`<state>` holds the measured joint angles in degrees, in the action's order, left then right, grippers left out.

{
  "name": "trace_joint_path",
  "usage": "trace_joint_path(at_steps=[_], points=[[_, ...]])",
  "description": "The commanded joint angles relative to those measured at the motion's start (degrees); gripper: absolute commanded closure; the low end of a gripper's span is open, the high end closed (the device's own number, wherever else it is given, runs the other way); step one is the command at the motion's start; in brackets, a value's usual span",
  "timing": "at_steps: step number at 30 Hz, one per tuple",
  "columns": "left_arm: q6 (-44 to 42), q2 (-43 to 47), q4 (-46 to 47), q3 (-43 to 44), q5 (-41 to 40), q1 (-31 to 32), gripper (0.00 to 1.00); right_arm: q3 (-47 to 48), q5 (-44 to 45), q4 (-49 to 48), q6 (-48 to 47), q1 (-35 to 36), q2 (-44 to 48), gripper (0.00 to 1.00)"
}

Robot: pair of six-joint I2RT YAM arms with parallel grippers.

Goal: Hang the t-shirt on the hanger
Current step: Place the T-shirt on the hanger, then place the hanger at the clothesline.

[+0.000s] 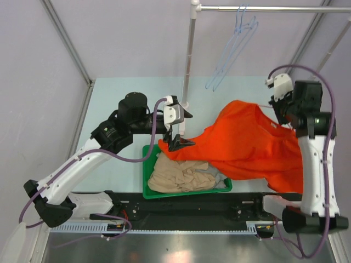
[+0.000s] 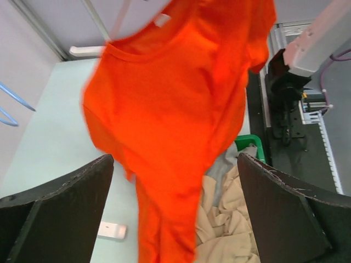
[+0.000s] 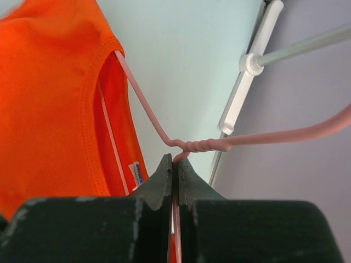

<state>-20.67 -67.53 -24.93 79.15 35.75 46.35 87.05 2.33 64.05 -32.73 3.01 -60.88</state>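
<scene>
In the top view, the t-shirt stretches from the centre out to 3 o'clock. Its left tip lies over the rim of a green basket at 6 o'clock. The basket holds a beige garment and a grey garment. The left hand sits at that tip, and the right hand is at the collar, at 2 o'clock. Light blue hangers hang from a rail at 1 o'clock, above the pale worktop.

In the left wrist view, that hand's fingers are spread wide. The orange cloth hangs beyond them, from 12 o'clock down through the gap. I cannot tell whether it touches either pad. Beige fabric shows at 5 o'clock.

In the right wrist view, the fingers are pressed together, pinching the hanger just under its twisted neck. One pink arm runs to 11 o'clock into the shirt's neck opening. The hook sweeps off toward 3 o'clock.
</scene>
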Motion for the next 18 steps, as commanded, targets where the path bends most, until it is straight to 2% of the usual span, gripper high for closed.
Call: trace_joint_path(at_steps=[1,2,3,6,11,18], points=[[5.6,1.2,1.7,-1.4,3.6,-0.3,0.0,12.1,-13.4,-11.0,1.9,-10.8,-9.2,1.0],[5.0,1.9,1.6,-2.5,2.4,-0.3,0.0,14.6,-15.7,-11.4,2.0,-14.7,-10.6,1.0],[3.8,3.1,1.3,-3.1,1.9,-0.3,0.0,16.7,-21.9,-11.6,1.7,-16.6,-11.5,1.0],[3.6,4.7,1.4,-5.7,1.2,-0.6,0.0,20.7,-28.1,-15.3,0.2,-22.5,-13.8,1.0],[4.5,5.3,2.8,-7.4,1.5,-1.8,0.0,27.5,-29.0,-22.1,-2.1,-26.0,-19.3,1.0],[3.4,4.2,2.3,-5.4,1.8,-2.7,0.0,37.2,-31.8,-29.2,-0.8,-31.1,-26.9,1.0]])
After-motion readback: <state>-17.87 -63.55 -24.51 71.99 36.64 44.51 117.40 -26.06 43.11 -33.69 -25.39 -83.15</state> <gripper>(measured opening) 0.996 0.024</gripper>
